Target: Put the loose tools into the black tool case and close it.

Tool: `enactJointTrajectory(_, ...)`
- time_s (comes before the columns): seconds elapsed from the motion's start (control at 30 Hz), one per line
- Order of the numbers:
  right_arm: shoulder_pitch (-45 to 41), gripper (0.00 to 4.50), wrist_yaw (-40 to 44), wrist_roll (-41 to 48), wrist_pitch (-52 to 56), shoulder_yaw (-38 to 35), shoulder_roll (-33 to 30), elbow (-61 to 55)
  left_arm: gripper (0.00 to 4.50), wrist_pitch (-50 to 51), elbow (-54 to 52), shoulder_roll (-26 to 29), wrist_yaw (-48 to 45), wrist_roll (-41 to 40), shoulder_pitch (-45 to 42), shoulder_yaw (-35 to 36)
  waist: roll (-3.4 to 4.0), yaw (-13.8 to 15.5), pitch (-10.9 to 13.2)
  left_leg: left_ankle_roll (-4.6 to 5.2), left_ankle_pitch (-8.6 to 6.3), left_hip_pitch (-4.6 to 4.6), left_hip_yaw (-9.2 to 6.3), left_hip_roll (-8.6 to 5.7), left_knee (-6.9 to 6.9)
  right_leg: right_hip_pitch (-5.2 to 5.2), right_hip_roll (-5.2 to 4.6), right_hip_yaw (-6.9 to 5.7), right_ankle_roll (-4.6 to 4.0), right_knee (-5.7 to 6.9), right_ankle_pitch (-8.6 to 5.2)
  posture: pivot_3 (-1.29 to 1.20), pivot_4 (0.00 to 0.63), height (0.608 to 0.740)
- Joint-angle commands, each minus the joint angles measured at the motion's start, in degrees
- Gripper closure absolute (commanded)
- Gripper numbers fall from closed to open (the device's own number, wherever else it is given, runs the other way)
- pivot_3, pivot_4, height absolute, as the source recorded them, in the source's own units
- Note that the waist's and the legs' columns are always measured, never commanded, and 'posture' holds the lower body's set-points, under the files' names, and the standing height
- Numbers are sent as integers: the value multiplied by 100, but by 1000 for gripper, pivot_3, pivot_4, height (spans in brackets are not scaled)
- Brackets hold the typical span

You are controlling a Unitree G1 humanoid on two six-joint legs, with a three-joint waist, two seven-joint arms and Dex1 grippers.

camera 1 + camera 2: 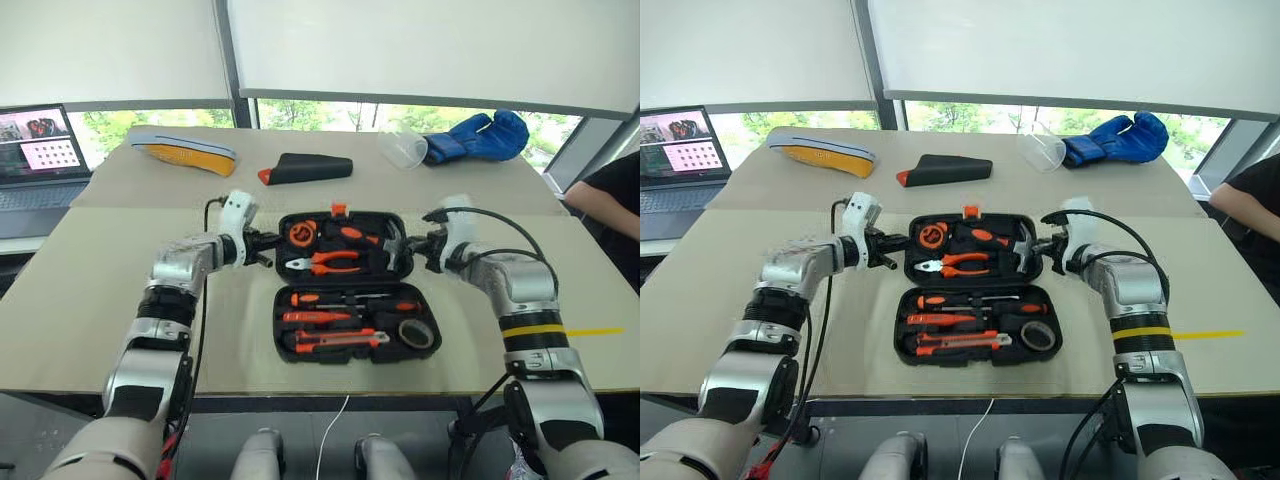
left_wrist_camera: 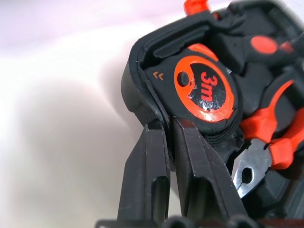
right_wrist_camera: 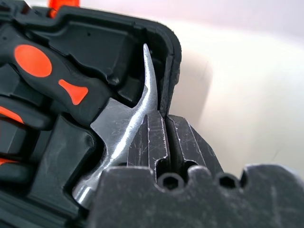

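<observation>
Lying open near table's [image 1: 120, 300] front edge, centred: black tool case [image 1: 348, 358]. Far half's left rim pinched by left end effector [image 2: 164, 130], fingers closed on it beside tape measure [image 2: 205, 90]; right rim pinched by right end effector [image 3: 166, 124], closed next to hammer [image 3: 121, 126]. Bare table seen on both sides of case. Screwdrivers [image 1: 350, 299], utility knife [image 1: 340, 341], tape roll [image 1: 416, 332] seated in near half's slots. Black pouch [image 1: 305, 168] well beyond, toward far edge.
</observation>
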Motion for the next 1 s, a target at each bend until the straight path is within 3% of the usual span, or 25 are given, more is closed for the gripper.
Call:
enactJointTrajectory(0.03, -394, 4483, -125, -326, -1262, -109, -131, -516, 4500, -1287, -135, -138, 198, 77, -413, 147, -1, -2, 4, -4, 6, -17, 3, -1, 0, -21, 1, 5, 3, 1, 7, 0, 150, 740)
enactJointTrajectory(0.37, 903, 4483, 51, -805, -2321, 119, -217, -996, 4500, -2801, -591, -81, -232, 517, 371, -346, 0, -28, 3, 12, 8, -77, 4, -4, -10, -57, 5, 10, 25, -26, 42, 0, 150, 740)
enactJointTrajectory(0.53, 2190, 4483, 147, -533, -2351, -234, -268, -2161, 4500, -2309, -1587, 275, -279, 316, 1283, -185, 3, -4, -5, 11, -4, -51, 5, -4, -14, -22, 3, 8, 30, -53, 40, 0, 150, 740)
enactJointTrajectory(0.57, 2414, 3802, 189, -458, -2241, -301, -309, -2509, 3761, -2168, -1843, 371, -304, 251, 1448, -128, 3, -2, -6, 10, -4, -40, 5, -2, -14, -11, 4, 7, 30, -53, 39, 0, 150, 740)
enactJointTrajectory(0.6, 2613, 3715, 280, -176, -1951, -469, -356, -2981, 3673, -1912, -2137, 505, -369, 100, 1592, -10, 5, -5, -6, 10, -5, -29, 5, -2, -14, 0, 4, 7, 30, -55, 40, 0, 150, 740)
enactJointTrajectory(0.67, 2866, 2975, 436, 457, -1347, -870, -505, -3801, 2923, -1367, -2638, 759, -463, -224, 1779, 238, 5, -36, 0, 8, -6, -1, 7, 4, -18, 23, 4, 6, 22, -61, 32, 0, 150, 740)
enactJointTrajectory(0.83, 3774, 1320, 1724, 1891, -69, -1923, -1892, -5292, 1239, 238, -3506, 1881, -1427, -1246, 2115, 726, 6, -78, 30, -34, -18, -5, 11, 10, -17, 2, 0, 6, 8, -55, 25, 0, 150, 740)
enactJointTrajectory(0.93, 4487, 1284, 2590, 2526, 272, -2306, -2529, -5644, 84, 888, -3058, 2573, -2202, -1521, 1756, 659, -3, -62, 24, -39, -22, 46, 7, 23, -23, 43, 5, -2, -3, -58, 19, 0, 150, 740)
enactJointTrajectory(1.0, 4813, 1284, 2709, 2453, 243, -2140, -2688, -5727, 84, 430, -2581, 2679, -2498, -1156, 1454, 308, -21, -37, 13, -44, -25, 92, 7, 20, -59, 48, 0, -7, -8, -85, 14, 0, 150, 740)
